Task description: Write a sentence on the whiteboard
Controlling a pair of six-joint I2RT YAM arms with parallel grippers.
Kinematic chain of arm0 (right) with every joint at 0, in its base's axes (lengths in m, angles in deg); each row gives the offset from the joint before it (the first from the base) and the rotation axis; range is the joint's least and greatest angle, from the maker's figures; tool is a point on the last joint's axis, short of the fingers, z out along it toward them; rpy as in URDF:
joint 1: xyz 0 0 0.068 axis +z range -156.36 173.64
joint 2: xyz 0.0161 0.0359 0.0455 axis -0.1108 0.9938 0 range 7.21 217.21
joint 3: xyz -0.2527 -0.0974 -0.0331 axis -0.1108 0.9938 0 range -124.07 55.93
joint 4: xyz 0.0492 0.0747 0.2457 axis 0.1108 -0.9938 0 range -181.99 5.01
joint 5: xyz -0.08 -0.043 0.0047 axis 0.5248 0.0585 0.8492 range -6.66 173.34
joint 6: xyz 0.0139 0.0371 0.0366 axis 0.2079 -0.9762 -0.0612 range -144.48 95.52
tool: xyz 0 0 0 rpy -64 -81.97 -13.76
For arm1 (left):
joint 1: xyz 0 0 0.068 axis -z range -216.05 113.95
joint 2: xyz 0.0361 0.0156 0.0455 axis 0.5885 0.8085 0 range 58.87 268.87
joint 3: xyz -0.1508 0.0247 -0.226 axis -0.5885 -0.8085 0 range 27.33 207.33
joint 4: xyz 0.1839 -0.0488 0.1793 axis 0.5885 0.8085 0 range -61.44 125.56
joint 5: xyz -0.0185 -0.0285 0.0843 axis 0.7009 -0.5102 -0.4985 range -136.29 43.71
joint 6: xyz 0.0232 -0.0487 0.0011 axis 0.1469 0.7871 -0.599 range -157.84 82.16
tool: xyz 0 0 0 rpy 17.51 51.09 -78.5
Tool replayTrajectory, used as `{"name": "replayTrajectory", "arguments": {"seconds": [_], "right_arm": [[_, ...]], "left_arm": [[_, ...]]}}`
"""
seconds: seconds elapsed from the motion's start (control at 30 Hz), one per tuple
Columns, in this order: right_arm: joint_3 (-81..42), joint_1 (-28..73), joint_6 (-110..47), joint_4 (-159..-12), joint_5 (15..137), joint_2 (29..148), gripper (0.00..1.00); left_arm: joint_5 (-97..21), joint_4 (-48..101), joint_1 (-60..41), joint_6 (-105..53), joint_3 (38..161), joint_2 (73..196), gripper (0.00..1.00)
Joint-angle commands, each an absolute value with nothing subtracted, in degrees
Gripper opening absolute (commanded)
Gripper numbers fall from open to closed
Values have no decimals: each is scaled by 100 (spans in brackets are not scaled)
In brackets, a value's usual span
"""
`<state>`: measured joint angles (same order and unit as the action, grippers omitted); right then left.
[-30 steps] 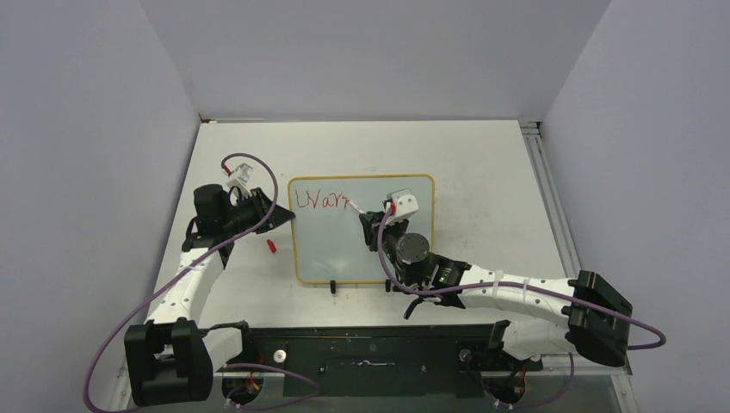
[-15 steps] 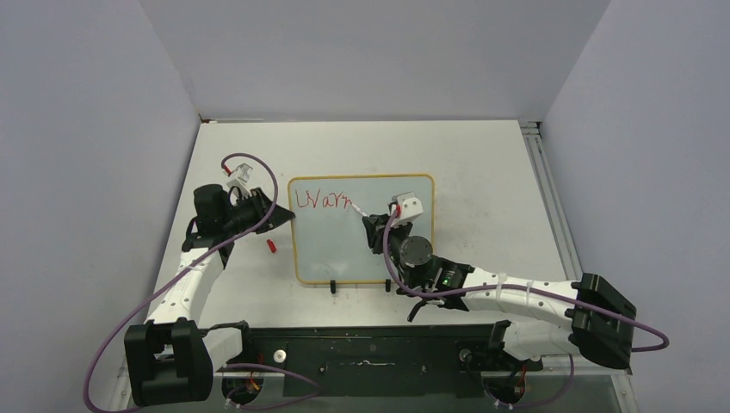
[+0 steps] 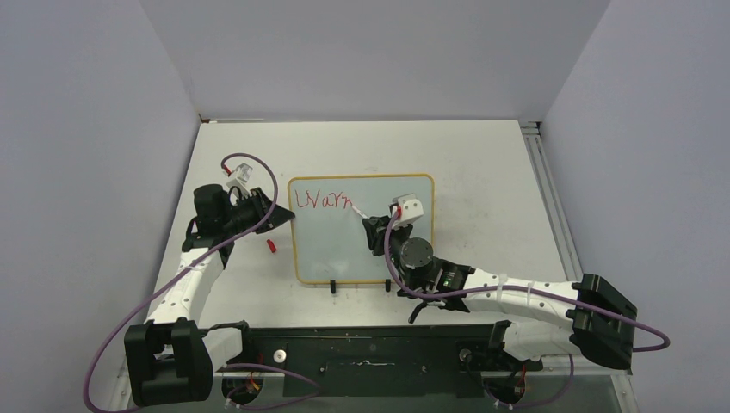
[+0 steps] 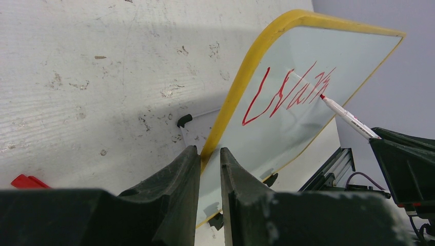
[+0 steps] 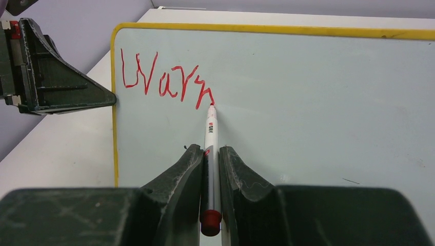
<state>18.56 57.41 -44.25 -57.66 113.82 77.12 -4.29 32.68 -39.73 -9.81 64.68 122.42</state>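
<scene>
The whiteboard [image 3: 361, 249] stands tilted on two black feet at the table's middle, its frame yellow. Red letters of the sentence [image 3: 320, 200], reading roughly "Warn", run along its top left. My left gripper [image 4: 209, 151] is shut on the board's left yellow edge [image 4: 241, 87]. My right gripper [image 5: 210, 149] is shut on a white marker [image 5: 211, 133] with a red rear end. The marker's tip touches the board at the foot of the last red letter [image 5: 205, 95]. In the left wrist view the marker [image 4: 349, 119] reaches the letters [image 4: 287, 95] from the right.
A small red marker cap [image 3: 271, 246] lies on the white table left of the board, also visible as the cap [image 4: 28, 181] in the left wrist view. A metal rail [image 3: 547, 189] runs along the table's right edge. Grey walls close the back and sides.
The right gripper has carried the marker a little to the right, and the last red letter has gained a stroke. The left gripper and the board have not moved.
</scene>
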Motion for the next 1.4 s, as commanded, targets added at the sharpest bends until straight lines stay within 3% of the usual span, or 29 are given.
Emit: {"name": "replayTrajectory", "arguments": {"seconds": [0.0,1.37], "right_arm": [[1923,5783,-4426,-5857,11523,7671,5],[1752,5613,-4097,-5663,11903,7498,5]], "left_arm": [[-282,3182,-3939,-1031,6715,12168,19],[-271,3206,-3939,-1042,6730,12193,19]]}}
